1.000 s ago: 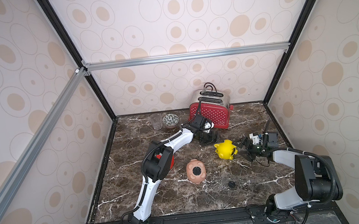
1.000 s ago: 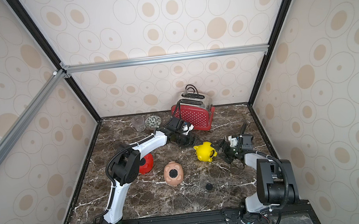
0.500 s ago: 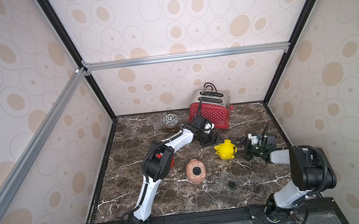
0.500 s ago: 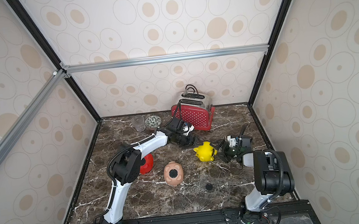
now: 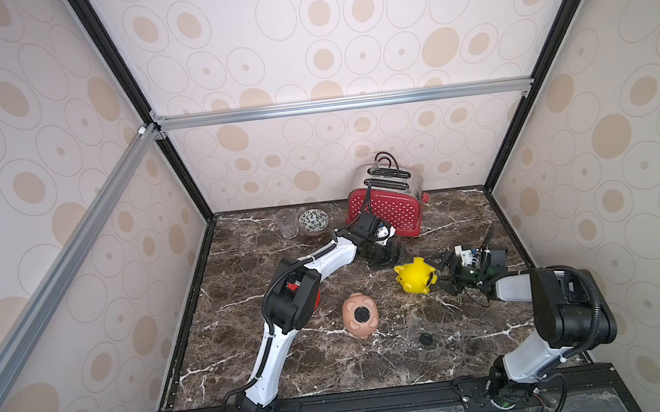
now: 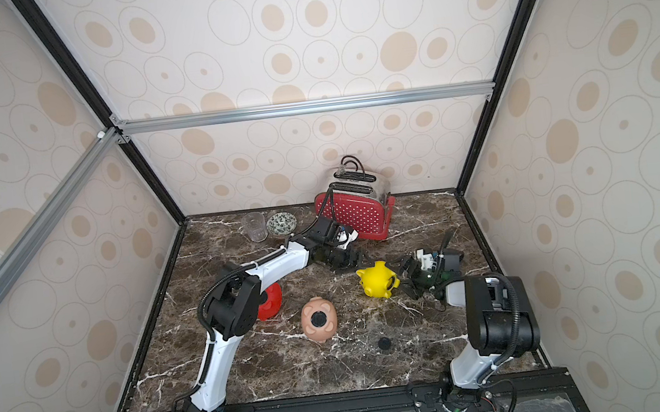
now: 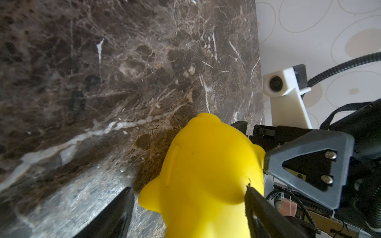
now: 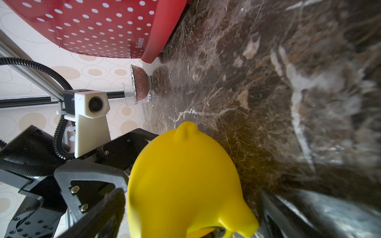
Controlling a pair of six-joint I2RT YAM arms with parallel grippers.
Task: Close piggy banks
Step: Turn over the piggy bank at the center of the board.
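Yellow piggy bank (image 5: 415, 276): on surface (image 5: 336, 365), right of centre, flanked by left hand (image 5: 398, 259) and right hand (image 5: 441, 275); both released, spread wide.

Bright, even light with soft shadows.
Both top views are sharp; the wrist views blur toward their edges, and the dark marble bench (image 7: 144, 61) seems faintly glary.

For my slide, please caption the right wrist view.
Yellow piggy bank between right fingers; left fingers opposite, red dotted toaster beyond.
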